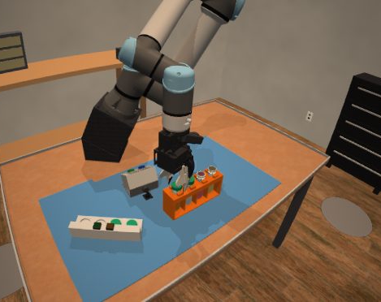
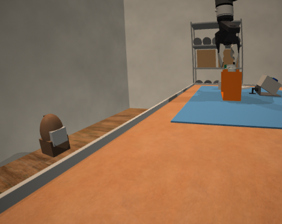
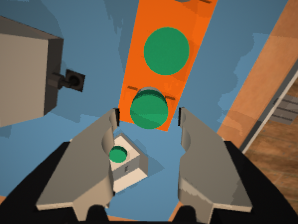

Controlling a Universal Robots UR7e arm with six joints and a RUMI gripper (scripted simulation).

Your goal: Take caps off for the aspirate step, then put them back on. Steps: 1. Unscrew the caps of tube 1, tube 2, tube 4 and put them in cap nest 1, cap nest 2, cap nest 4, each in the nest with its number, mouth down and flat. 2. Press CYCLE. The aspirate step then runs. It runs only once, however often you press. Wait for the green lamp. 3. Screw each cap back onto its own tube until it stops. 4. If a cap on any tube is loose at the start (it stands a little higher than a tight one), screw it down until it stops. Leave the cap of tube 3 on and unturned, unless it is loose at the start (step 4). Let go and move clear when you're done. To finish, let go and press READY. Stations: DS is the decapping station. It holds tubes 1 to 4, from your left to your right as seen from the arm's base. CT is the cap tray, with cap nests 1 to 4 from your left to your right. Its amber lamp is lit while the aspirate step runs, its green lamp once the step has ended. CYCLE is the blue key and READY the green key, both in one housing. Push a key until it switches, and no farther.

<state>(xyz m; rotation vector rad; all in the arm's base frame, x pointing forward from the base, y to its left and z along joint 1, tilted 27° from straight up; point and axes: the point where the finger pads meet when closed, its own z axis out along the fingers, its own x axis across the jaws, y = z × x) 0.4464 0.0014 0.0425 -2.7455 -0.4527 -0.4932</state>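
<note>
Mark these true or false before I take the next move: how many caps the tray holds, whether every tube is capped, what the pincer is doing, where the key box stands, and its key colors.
1. The white tray holds two green caps. True.
2. All four tubes in the orange rack are capped. False: two have green caps, two are uncapped.
3. The pincer is clamped on a cap. False: it is open, above the rack's end nearest the tray.
4. The key box stands on the blue mat. True.
5. Its keys are red and yellow. False: they are blue and green.
</note>
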